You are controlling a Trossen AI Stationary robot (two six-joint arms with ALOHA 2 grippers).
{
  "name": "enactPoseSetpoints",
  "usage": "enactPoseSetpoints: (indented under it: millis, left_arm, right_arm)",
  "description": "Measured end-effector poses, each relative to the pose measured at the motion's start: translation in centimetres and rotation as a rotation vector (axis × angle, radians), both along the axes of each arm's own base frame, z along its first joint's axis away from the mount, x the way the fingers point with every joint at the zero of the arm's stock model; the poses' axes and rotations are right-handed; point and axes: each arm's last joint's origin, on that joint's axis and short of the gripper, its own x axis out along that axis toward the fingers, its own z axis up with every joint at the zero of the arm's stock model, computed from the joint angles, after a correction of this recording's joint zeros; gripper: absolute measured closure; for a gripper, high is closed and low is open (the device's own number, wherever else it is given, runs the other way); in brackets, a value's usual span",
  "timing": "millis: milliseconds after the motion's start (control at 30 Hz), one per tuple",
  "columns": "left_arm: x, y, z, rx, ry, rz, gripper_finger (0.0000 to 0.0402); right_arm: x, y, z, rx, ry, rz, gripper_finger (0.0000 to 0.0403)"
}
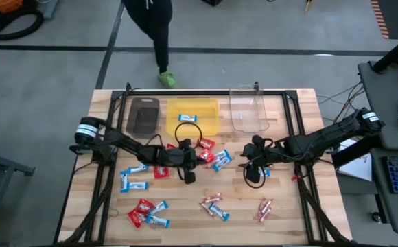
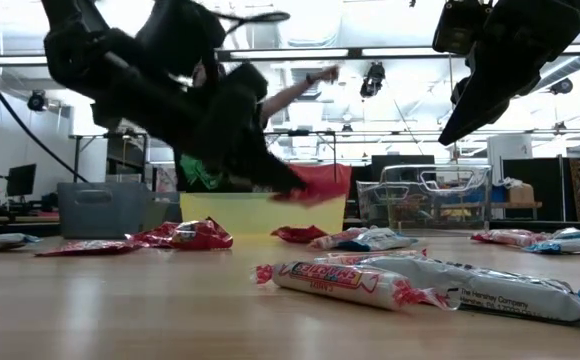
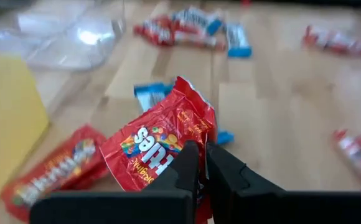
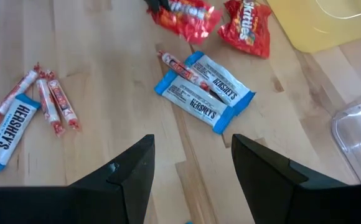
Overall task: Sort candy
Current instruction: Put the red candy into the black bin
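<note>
Because the left gripper (image 3: 202, 165) has its fingers closed on one edge of a red Skittles packet (image 3: 162, 146), lifted off the surface (image 1: 185, 213), the carry turns on one relation: the brown bin (image 1: 143, 115) lies at about 11 o'clock from it, and the left arm is nearer. The right gripper (image 4: 192, 163) hovers with fingers wide above two blue-and-white Hershey's bars (image 4: 204, 92); a slim Smarties roll (image 2: 335, 283) lies on them.

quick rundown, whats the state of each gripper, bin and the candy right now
left gripper: jaws shut on a red packet, lifted off the table
right gripper: jaws open, empty, above the blue-and-white bars
yellow bin: holds one blue-and-white candy
brown bin: looks empty
clear bin: looks empty
remaining candy: scattered loose on the table
</note>
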Motion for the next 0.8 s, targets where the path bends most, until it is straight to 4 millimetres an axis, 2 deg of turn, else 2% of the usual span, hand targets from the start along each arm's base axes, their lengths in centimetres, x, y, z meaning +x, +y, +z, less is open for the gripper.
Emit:
enactPoseSetpoints:
  millis: [200, 367, 567, 700, 800]
  left_arm:
    - [-1.4, 0.2, 4.4, -0.051, -0.064, -0.015, 0.0401]
    - [-4.7, 1.1, 7.7, -0.049, 0.03, 0.078, 0.0401]
    - [-10.0, 3.8, 10.2, 0.047, 0.187, 0.341, 0.0401]
    - [-13.4, 6.6, 10.9, 0.071, 0.283, 0.575, 0.0401]
    - [-15.1, 8.6, 11.0, 0.073, 0.331, 0.738, 0.0401]
  right_arm:
    - [0.0, 0.0, 0.0, 0.0, -0.001, 0.0, 0.02]
    - [0.0, 0.0, 0.0, 0.0, -0.005, 0.0, 0.02]
    - [0.2, -0.1, 0.2, -0.032, -0.028, -0.017, 0.02]
    - [0.2, -0.2, 0.2, -0.06, -0.035, -0.039, 0.02]
    - [0.2, -0.2, 0.2, -0.057, -0.038, -0.043, 0.02]
